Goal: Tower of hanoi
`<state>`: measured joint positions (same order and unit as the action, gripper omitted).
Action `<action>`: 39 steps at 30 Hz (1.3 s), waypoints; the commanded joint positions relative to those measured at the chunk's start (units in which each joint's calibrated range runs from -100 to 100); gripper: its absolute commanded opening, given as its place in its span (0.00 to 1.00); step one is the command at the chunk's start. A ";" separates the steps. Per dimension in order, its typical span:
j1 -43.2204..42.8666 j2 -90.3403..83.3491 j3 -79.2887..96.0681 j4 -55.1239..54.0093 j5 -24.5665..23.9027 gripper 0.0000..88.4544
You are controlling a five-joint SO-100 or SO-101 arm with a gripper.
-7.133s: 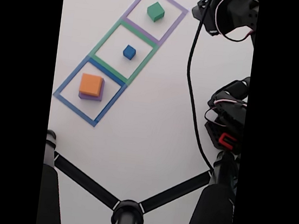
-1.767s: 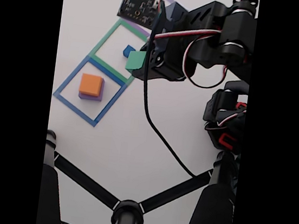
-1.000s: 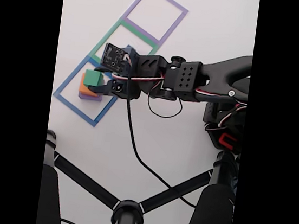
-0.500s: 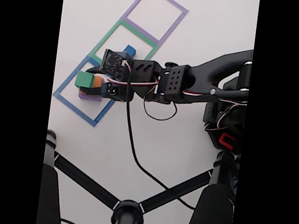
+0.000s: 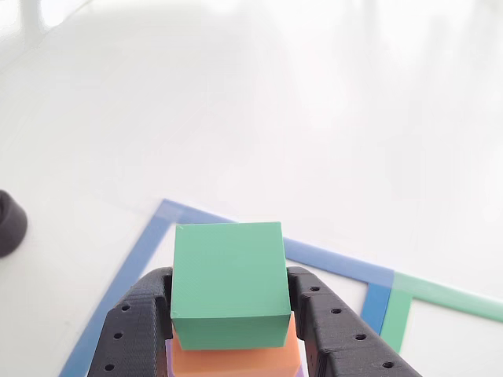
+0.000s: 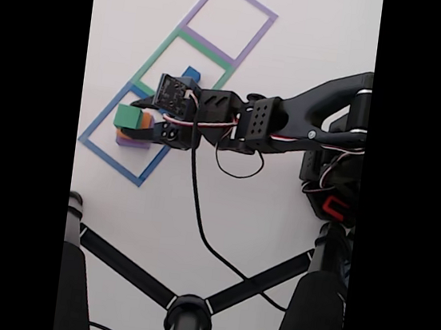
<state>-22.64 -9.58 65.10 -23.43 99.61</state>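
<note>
Seen in the other view, the black two-finger gripper [image 5: 229, 314] clamps the matte green foam block [image 5: 228, 284] from left and right, its underside sitting on the wider orange foam block [image 5: 236, 360], over a purple sliver, inside the blue tape outline [image 5: 141, 259]. Bare white tabletop [image 5: 314, 118] lies around; the small blue cube [image 6: 191, 73] waits farther off.

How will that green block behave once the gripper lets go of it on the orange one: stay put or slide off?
The green block looks matte and foam-like, so probably light and grippy rather than slick. Its flat faces and square shape suggest no rolling. It sits over the wider orange block, so it should likely rest steady, though the gripper fingers flank it closely and could nudge something this light when opening.
</note>
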 commanded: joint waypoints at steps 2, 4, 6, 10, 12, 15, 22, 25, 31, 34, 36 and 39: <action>0.79 0.45 -0.36 -2.91 0.39 0.02; 0.79 0.77 -0.27 -3.23 0.39 0.02; 0.79 0.93 0.01 -3.48 0.39 0.02; 0.87 0.93 1.10 -4.53 0.39 0.05; 1.10 1.17 2.28 -5.82 0.39 0.11; 1.25 1.33 4.19 -8.66 0.39 0.16; 0.79 1.33 5.19 -11.65 0.39 0.25; 0.64 1.33 4.28 -12.62 0.39 0.28; 0.49 0.61 -2.17 -12.46 0.39 0.33; 1.25 -2.52 -7.35 -4.69 0.39 0.30; 2.16 -6.36 -11.99 6.24 0.39 0.25; 4.07 -11.57 -21.17 26.39 0.39 0.17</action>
<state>-20.92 -12.87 55.70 -20.06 100.00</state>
